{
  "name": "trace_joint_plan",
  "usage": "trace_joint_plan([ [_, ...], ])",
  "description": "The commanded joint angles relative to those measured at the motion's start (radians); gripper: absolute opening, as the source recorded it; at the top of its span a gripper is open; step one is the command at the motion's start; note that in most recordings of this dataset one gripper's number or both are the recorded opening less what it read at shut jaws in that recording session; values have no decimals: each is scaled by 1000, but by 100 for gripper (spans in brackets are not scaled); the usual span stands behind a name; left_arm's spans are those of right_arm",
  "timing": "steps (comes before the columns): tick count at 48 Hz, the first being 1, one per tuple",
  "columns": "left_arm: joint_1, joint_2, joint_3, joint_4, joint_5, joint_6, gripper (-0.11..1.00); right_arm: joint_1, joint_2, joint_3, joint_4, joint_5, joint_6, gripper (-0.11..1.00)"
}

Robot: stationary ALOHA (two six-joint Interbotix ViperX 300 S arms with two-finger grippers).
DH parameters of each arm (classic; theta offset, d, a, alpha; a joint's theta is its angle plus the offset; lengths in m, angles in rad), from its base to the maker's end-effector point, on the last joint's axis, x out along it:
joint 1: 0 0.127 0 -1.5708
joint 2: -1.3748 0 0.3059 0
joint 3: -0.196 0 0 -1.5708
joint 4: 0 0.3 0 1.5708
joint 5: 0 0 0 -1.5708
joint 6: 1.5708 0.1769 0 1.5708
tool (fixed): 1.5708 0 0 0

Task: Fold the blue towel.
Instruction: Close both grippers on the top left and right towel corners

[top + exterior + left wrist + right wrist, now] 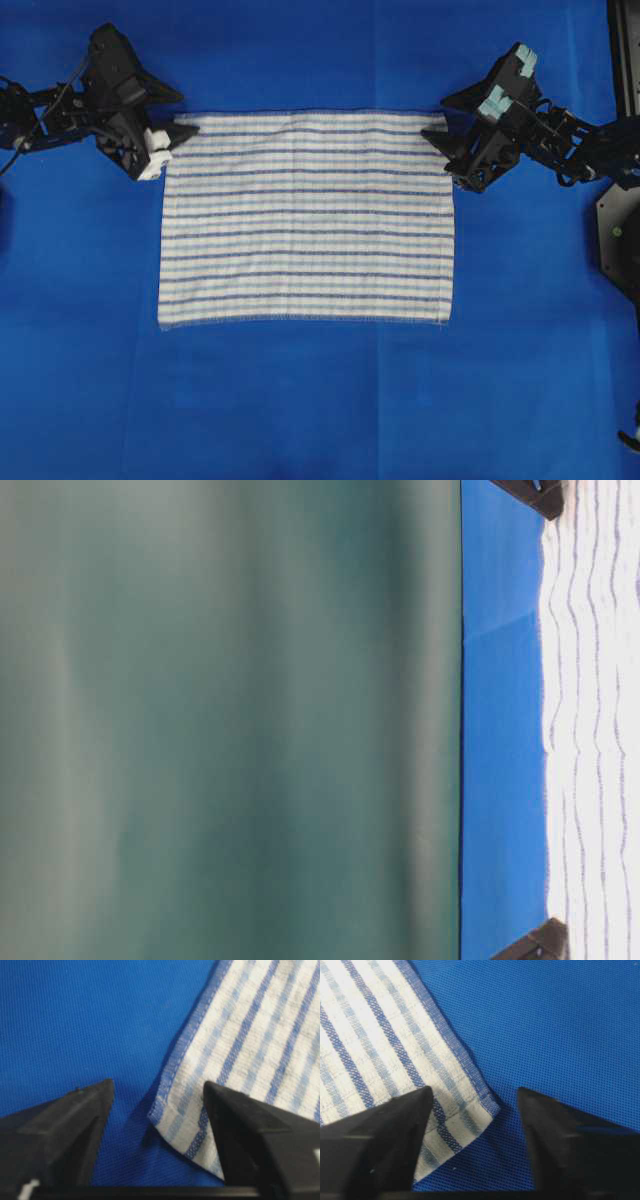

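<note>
The blue towel [305,215], white with thin blue stripes, lies flat and spread out on the table. My left gripper [190,113] is at its far-left corner and my right gripper [433,116] is at its far-right corner. In the left wrist view the left gripper [158,1082] is open. The hemmed towel corner [172,1120] lies between its fingers, slightly raised, with the right finger [250,1130] over the cloth. In the right wrist view the right gripper [474,1089] is open too. The towel corner [465,1115] lies between its fingers, with the left finger [380,1130] over the cloth.
A plain blue covering [300,400] spreads over the whole table around the towel. Black arm hardware [618,225] stands at the right edge. The table-level view is turned sideways, with a blurred green surface [220,720] over most of it and the towel [595,730] at its right.
</note>
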Motion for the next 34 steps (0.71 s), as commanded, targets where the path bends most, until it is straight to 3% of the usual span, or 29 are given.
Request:
trace_joint_plan([
  [1, -11, 5, 2, 3, 12, -9, 54, -2, -5, -3, 3, -5, -2, 43],
  [6, -20, 3, 3, 6, 21, -11, 24, 3, -5, 0, 3, -3, -2, 17],
  [11, -29, 3, 0, 5, 26, -11, 3, 11, -5, -2, 3, -2, -2, 1],
  [25, -43, -15, -26, 6, 43, 5, 2, 23, -14, -2, 3, 0, 2, -1],
  [34, -43, -91, -49, 11, 132, 18, 2, 26, -91, 2, 3, 38, -2, -1],
])
